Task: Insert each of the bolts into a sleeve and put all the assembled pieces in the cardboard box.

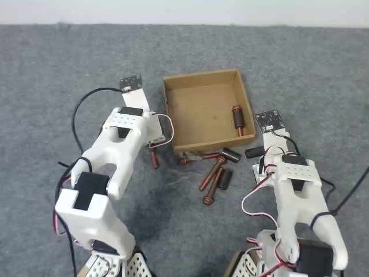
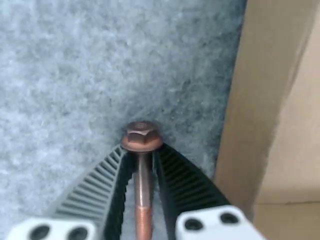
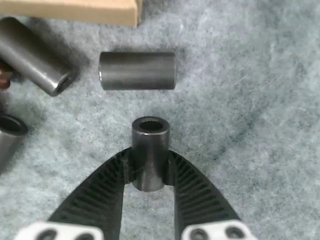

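**Both grippers loaded: a bolt in the left, a sleeve in the right**

The left gripper (image 2: 142, 156) was clamped on a copper bolt (image 2: 143, 182), with its ribbed fingers (image 2: 107, 185) pressed against the shank from both sides. The bolt ran along the line of the fingers. Its hex head stuck out just past the fingertips, above the grey carpet (image 2: 75, 65). The outer wall of the cardboard box (image 2: 260, 90) stood close beside this gripper, near it but not touching it.

The right gripper (image 3: 150, 161) was closed narrowly around a dark sleeve (image 3: 150, 150), pinching its barrel from either side. The sleeve's open bore showed at the end that reached past the fingertips. Just beyond those fingertips a second sleeve (image 3: 137, 70) lay crosswise on the carpet, apart from the held one. Farther out and off to one side, a third sleeve (image 3: 35, 55) lay at an angle near a corner of the box. A fourth sleeve (image 3: 7, 132) sat at the edge of the right wrist view.

In the high view, the loose bolts (image 1: 211, 173) lay on the carpet between the two grippers, just in front of the box. One assembled piece (image 1: 237, 119), a bolt through a sleeve, lay inside the box. It rested along the wall nearest the right gripper, ahead of that gripper's fingertips.
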`<state>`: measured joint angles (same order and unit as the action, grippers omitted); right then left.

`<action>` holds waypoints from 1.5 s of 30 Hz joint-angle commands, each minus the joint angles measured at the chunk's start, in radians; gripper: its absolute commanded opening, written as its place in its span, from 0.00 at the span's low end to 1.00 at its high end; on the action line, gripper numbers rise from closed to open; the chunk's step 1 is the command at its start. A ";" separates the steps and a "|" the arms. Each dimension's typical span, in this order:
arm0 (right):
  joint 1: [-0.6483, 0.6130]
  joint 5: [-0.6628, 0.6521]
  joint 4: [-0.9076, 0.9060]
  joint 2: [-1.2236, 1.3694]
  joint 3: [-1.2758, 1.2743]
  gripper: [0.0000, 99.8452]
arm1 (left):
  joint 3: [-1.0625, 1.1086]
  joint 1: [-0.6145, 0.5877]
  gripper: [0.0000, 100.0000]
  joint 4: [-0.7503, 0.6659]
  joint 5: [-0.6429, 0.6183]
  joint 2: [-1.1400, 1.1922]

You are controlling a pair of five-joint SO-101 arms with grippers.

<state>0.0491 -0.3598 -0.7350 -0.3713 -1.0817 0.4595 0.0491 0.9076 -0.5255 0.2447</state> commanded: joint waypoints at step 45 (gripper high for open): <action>-0.061 -0.011 0.961 -0.004 -0.003 0.01 | 0.053 -0.087 0.01 -0.064 0.230 -0.098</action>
<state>0.0215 -0.3598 0.1304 -0.3713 -1.0879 0.5163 -0.0199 0.8569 -0.3092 0.2079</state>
